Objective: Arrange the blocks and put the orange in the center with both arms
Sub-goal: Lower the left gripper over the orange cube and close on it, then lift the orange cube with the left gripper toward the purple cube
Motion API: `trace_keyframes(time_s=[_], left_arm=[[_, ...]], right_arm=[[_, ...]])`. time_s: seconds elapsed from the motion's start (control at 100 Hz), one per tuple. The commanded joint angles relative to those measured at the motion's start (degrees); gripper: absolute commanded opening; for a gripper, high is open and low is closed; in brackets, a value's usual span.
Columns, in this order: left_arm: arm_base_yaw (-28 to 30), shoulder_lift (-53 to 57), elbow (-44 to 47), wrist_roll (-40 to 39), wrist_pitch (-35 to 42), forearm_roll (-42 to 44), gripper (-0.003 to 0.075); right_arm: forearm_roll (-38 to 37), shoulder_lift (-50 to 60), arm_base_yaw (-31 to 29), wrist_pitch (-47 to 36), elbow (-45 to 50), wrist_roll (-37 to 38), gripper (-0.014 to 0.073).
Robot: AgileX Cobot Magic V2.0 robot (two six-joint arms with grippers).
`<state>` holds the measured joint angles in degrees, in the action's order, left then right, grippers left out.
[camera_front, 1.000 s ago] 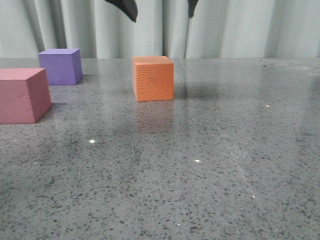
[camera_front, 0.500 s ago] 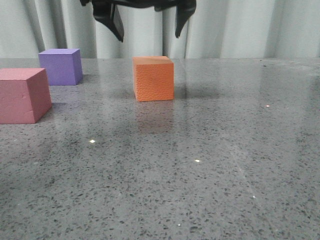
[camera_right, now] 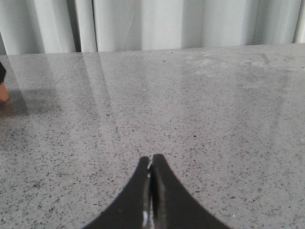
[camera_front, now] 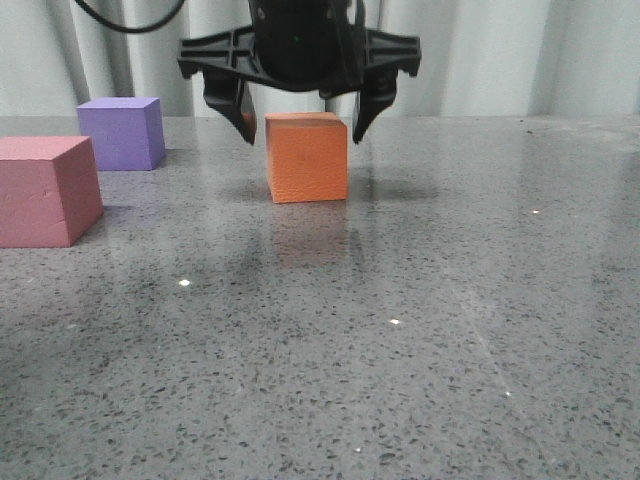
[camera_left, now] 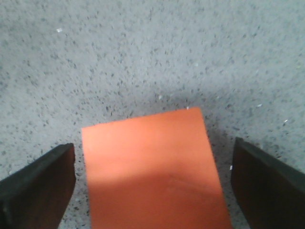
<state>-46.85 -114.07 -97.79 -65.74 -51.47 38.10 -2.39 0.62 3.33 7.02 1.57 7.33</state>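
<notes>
Left gripper [camera_front: 300, 125]: seen lowered over the orange cube [camera_front: 307, 157], jaws spread wide, one dark finger [camera_left: 35, 188] on each side of the cube's top; a gap is seen between each finger and the cube.
Orange cube: set upright on the speckled grey table [camera_front: 420, 330], near the middle of the far part, its top face in the lower middle of the left wrist view.
Purple cube [camera_front: 121, 132]: placed at the far left, well apart from the orange one.
Pink-red cube [camera_front: 45, 190]: placed at the left edge, nearer the camera than the purple cube.
Right gripper [camera_right: 151, 191]: held over bare table, jaws pressed together, nothing pinched.
</notes>
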Motion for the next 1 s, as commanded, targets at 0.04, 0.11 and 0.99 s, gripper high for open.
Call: trace_keyframes(time_s=[0.04,0.11,0.99], left_arm=[[0.4,1.8,-1.9,-0.7,1.0,0.1,0.0618],[0.5,1.9,-1.9,-0.7,1.0,0.0,0.0618],[0.5,12.0,-1.3,3.0,-4.6,13.6,0.0252]], right_arm=[[-0.1,1.2,-0.3,-5.1,-0.8,-0.6,-0.0067],[-0.1,1.2,-0.3,-5.1,-0.8,-0.6,-0.0067],[-0.1,1.2,-0.3,-5.1,-0.8,-0.6,-0.0067]])
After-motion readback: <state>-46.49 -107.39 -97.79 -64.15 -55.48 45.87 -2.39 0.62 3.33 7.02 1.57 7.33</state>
